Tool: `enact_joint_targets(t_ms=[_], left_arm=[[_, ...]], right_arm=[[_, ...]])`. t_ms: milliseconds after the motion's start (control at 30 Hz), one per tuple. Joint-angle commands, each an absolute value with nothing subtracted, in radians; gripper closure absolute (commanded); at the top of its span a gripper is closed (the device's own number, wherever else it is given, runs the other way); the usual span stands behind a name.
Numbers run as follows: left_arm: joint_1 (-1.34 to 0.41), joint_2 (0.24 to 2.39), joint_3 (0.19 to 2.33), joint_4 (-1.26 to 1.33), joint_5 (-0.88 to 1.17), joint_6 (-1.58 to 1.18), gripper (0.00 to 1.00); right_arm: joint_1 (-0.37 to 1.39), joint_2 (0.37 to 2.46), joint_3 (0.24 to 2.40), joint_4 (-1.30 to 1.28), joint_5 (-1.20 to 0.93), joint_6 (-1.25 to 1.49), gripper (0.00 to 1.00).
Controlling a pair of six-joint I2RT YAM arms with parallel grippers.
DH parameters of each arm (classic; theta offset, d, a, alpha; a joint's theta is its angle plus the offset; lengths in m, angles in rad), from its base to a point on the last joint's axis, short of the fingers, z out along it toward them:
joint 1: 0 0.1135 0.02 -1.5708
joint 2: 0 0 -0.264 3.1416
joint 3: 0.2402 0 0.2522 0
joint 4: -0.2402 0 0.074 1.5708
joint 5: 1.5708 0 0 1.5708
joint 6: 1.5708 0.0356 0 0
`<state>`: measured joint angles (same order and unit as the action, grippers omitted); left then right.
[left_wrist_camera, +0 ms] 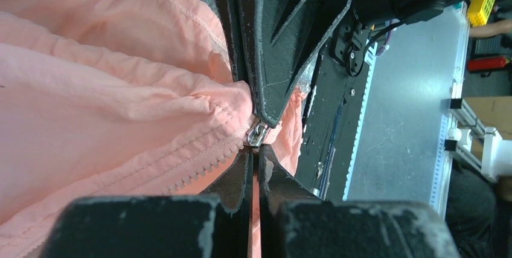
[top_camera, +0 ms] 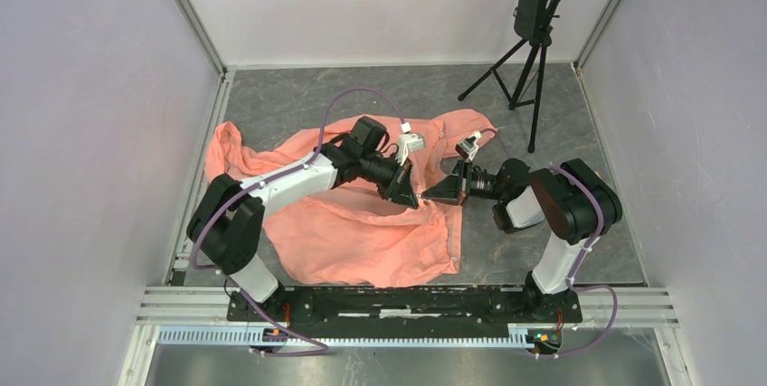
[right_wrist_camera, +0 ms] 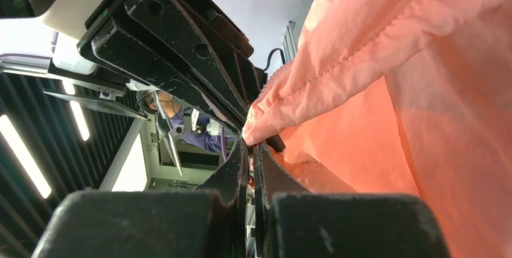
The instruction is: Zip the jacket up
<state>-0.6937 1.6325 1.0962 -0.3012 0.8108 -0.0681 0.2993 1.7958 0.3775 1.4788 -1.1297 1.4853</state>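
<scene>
The salmon-pink jacket (top_camera: 362, 232) lies crumpled across the middle of the table and fills much of both wrist views (left_wrist_camera: 90, 89) (right_wrist_camera: 422, 119). Both grippers meet tip to tip over its right half. My left gripper (top_camera: 411, 198) (left_wrist_camera: 256, 152) is shut on the pull of the silver zipper slider (left_wrist_camera: 256, 135). A row of open zipper teeth (left_wrist_camera: 199, 167) runs off to the left. My right gripper (top_camera: 434, 194) (right_wrist_camera: 249, 148) comes in from the other side, shut, and its tip (left_wrist_camera: 265, 119) pinches the jacket's fabric beside the slider.
A black tripod stand (top_camera: 534, 70) stands at the back right on the grey tabletop (top_camera: 298, 97). White walls close in the left, back and right sides. An aluminium rail (top_camera: 407, 300) carrying the arm bases runs along the near edge.
</scene>
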Motion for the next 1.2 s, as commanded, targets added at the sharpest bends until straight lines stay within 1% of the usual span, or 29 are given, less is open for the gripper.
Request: enact_joint_targets(t_ms=[0, 133, 233, 333, 567, 667, 767, 933, 1167], left_arm=[[-0.698, 1.64, 1.095, -0.122, 0.754, -0.174, 0.98], [-0.699, 1.675, 1.093, -0.084, 0.739, -0.197, 0.98], [-0.7, 1.718, 1.108, -0.071, 0.743, -0.204, 0.98], [-0.698, 1.793, 1.159, -0.089, 0.809, -0.185, 0.98], [-0.698, 1.929, 1.326, -0.2, 0.846, -0.087, 0.98], [-0.691, 1.968, 1.372, -0.25, 0.815, -0.037, 0.98], [-0.677, 2.048, 1.468, -0.356, 0.867, -0.002, 0.98], [-0.675, 2.201, 1.674, -0.523, 0.864, 0.064, 0.98], [-0.658, 2.228, 1.69, -0.522, 0.896, 0.105, 0.98]], right_arm=[[0.319, 1.78, 0.387, 1.876, -1.158, 1.443, 0.98], [0.319, 1.772, 0.383, 1.801, -1.153, 1.382, 0.94], [0.312, 1.764, 0.382, 1.693, -1.145, 1.293, 0.89], [0.297, 1.756, 0.39, 1.568, -1.132, 1.186, 0.88], [0.292, 1.761, 0.488, 1.152, -1.098, 0.9, 0.87], [0.286, 1.765, 0.531, 0.984, -1.077, 0.791, 0.84], [0.276, 1.782, 0.553, 0.956, -1.058, 0.77, 0.8], [0.266, 1.838, 0.597, 0.981, -1.048, 0.796, 0.73], [0.23, 1.848, 0.591, 0.988, -1.014, 0.795, 0.59]])
